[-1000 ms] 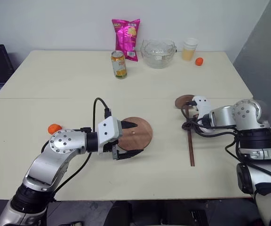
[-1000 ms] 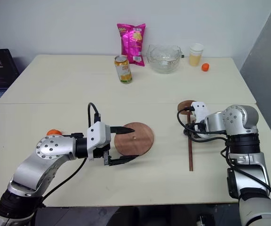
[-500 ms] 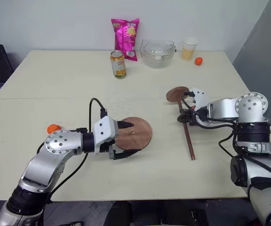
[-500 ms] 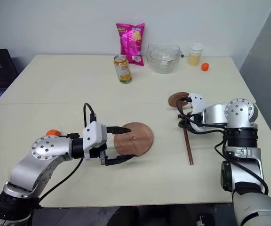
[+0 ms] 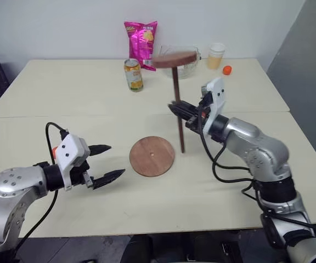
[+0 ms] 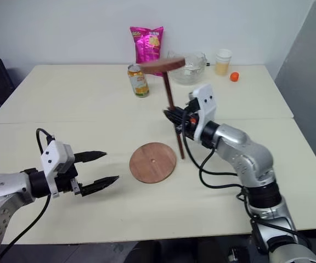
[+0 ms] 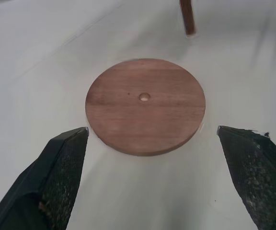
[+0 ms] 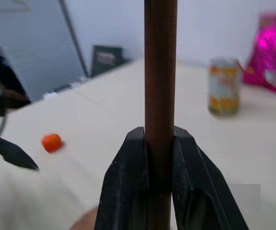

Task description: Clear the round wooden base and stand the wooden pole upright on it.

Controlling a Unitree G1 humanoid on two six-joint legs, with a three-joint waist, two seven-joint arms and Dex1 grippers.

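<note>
Wooden pole (image 5: pixel 178 104): stood near-vertical, disc end uppermost, pinched mid-shaft by right hand (image 5: pixel 178 109) beside round wooden base (image 5: pixel 152 156); left hand (image 5: pixel 106 163) spread.

In right wrist view, wooden pole (image 8: pixel 160 72) cut off by frame edges; disc end unseen.

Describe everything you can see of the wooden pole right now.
The wooden pole is a long, thin, dark brown rod with a round reddish-brown disc fixed at its top end. It stands nearly upright in the air, disc end up, its bare lower end hanging just beside the round wooden base, toward the robot's right, not in the centre hole. The right gripper is shut on the rod about midway along it; nothing else touches it.
</note>
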